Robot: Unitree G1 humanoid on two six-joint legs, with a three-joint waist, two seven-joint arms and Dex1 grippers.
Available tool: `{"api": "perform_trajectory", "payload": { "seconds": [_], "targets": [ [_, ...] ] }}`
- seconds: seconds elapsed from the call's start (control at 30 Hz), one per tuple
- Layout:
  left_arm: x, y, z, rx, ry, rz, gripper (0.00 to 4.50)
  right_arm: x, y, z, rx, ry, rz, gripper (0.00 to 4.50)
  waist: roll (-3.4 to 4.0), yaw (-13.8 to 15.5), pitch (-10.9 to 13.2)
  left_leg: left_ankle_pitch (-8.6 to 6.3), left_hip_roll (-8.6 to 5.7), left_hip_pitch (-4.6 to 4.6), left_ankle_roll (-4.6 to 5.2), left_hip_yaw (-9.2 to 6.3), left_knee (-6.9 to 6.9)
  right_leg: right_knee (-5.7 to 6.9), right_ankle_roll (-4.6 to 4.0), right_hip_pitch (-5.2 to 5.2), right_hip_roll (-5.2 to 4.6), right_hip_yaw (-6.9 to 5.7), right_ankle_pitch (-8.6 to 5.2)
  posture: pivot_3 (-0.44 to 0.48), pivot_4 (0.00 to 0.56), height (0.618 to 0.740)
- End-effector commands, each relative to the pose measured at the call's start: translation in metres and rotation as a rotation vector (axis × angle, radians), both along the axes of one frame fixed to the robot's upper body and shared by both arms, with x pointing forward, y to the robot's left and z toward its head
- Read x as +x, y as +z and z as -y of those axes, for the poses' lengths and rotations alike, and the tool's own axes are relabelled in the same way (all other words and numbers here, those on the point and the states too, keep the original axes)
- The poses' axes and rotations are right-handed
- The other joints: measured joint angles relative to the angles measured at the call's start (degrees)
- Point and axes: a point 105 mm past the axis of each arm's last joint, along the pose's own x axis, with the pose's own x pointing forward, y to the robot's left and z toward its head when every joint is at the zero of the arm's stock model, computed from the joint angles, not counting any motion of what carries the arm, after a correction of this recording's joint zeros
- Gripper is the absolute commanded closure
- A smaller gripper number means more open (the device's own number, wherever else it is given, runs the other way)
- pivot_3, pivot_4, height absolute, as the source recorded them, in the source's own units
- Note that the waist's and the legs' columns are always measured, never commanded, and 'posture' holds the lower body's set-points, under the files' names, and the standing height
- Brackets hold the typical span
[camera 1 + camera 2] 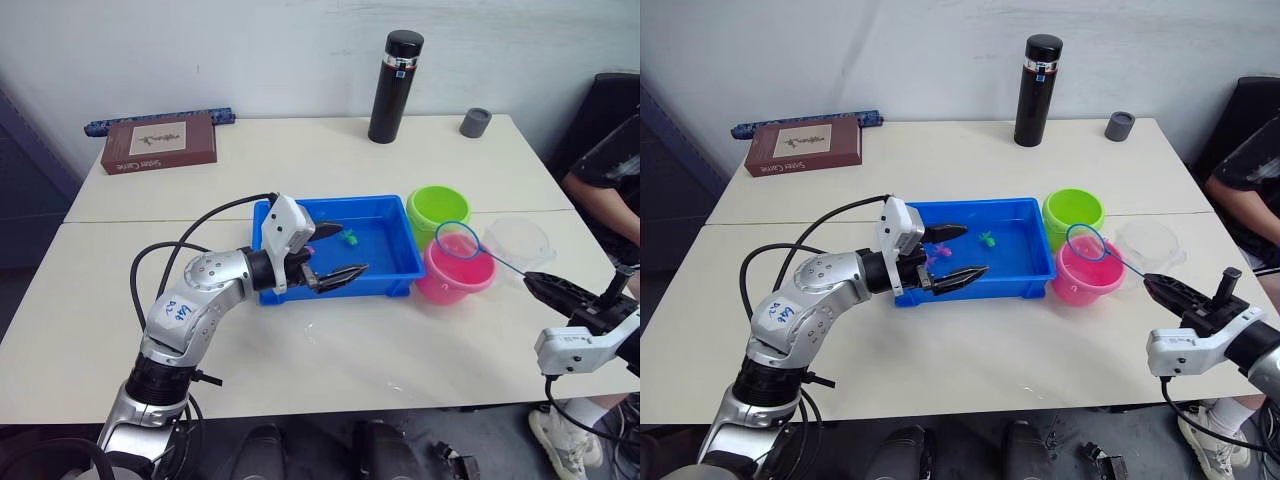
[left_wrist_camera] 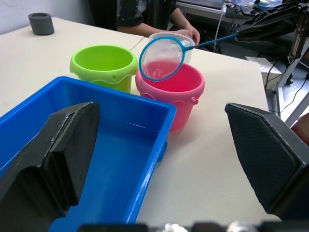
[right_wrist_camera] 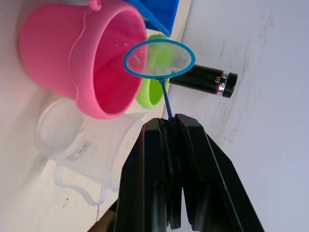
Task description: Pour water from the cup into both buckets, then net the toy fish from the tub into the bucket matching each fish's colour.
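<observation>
a: why is the net (image 1: 457, 241) over the pink bucket (image 1: 455, 271)?

b: likely just passing, with no fish in it. the right gripper (image 1: 534, 281) is clamped on its stick, hoop above the rim.

a: and the left gripper (image 1: 338, 254)?

b: wide apart, holding nothing, over the tub (image 1: 385, 276), not touching it. a green fish (image 1: 351, 238) lies inside; the cup (image 1: 518, 243) stands beside the pink bucket.
</observation>
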Motion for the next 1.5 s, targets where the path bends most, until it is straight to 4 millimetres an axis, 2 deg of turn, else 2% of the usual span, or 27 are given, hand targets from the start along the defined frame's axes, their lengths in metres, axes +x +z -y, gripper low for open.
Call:
{"api": "perform_trajectory", "payload": {
  "seconds": [0.03,0.17,0.3,0.37,0.43,0.57,0.73,1.03,1.33,1.5],
  "targets": [
    [-0.008,0.011,0.004,-0.016,-0.020,0.053,0.02,0.003,0.010,0.004,0.011,0.000,0.046,4.50,0.00,0.0,0.0,0.00,0.00,0.00,0.00,0.00,0.00,0.00,0.00,0.00,0.00,0.00,0.00,0.000,0.150,0.740],
    [-0.008,0.011,0.004,-0.016,-0.017,0.052,0.02,0.010,0.023,0.009,0.129,-0.049,0.093,4.50,0.01,-0.3,0.0,0.00,0.00,0.02,0.00,0.00,-0.01,0.02,0.00,0.00,0.00,0.01,0.00,0.000,0.150,0.740],
    [-0.007,0.011,0.003,-0.016,-0.011,0.052,0.02,0.018,0.049,0.001,0.300,-0.044,0.149,4.50,0.00,-0.2,0.0,0.00,0.01,0.04,0.00,0.00,-0.01,0.04,0.00,0.01,0.00,0.02,0.00,0.000,0.150,0.740],
    [-0.007,0.010,0.001,-0.016,-0.002,0.052,0.02,0.021,0.062,-0.013,0.389,0.000,0.154,4.50,0.01,-0.2,0.0,0.00,0.01,0.04,0.00,-0.01,-0.01,0.04,0.00,0.01,0.01,0.01,0.00,0.000,0.150,0.740],
    [-0.006,0.009,-0.001,-0.018,0.016,0.050,0.02,0.028,0.069,-0.033,0.567,0.027,0.104,4.50,0.01,-0.2,0.0,0.00,0.02,0.04,0.00,-0.01,-0.01,0.06,0.01,0.01,0.01,0.01,0.01,0.000,0.150,0.740],
    [-0.004,0.006,-0.007,-0.020,0.070,0.040,0.02,0.040,0.067,-0.072,0.875,0.079,-0.117,4.50,0.01,-0.1,0.0,-0.01,0.05,0.04,0.03,-0.05,0.00,0.12,0.01,0.01,0.01,-0.01,0.01,0.000,0.150,0.740],
    [-0.001,-0.001,-0.016,-0.019,0.144,0.027,0.02,0.049,0.060,-0.102,1.033,0.116,-0.354,4.50,0.02,0.2,0.0,-0.05,0.05,-0.04,0.10,-0.11,0.00,0.09,0.00,-0.02,-0.02,-0.07,0.00,0.000,0.150,0.740],
    [0.003,-0.007,-0.033,-0.045,0.298,-0.025,0.02,0.068,0.041,-0.117,1.091,0.125,-0.546,4.50,0.02,0.0,0.0,-0.08,0.05,-0.06,0.15,-0.10,0.00,0.06,-0.02,-0.04,-0.05,-0.08,0.00,0.000,0.150,0.740],
    [0.002,-0.017,-0.056,-0.030,0.531,-0.053,0.02,0.082,0.004,-0.134,1.032,0.140,-0.744,4.50,0.02,-0.2,0.0,-0.09,0.05,-0.06,0.15,-0.08,-0.02,0.10,-0.01,-0.08,-0.04,-0.07,0.00,0.000,0.150,0.740],
    [0.001,-0.019,-0.063,-0.018,0.610,-0.056,0.02,0.091,0.001,-0.139,1.009,0.159,-0.753,4.50,0.02,-0.1,0.0,-0.08,0.05,-0.06,0.14,-0.09,-0.02,0.10,-0.01,-0.09,-0.04,-0.07,0.00,0.000,0.150,0.740]
  ]
}}
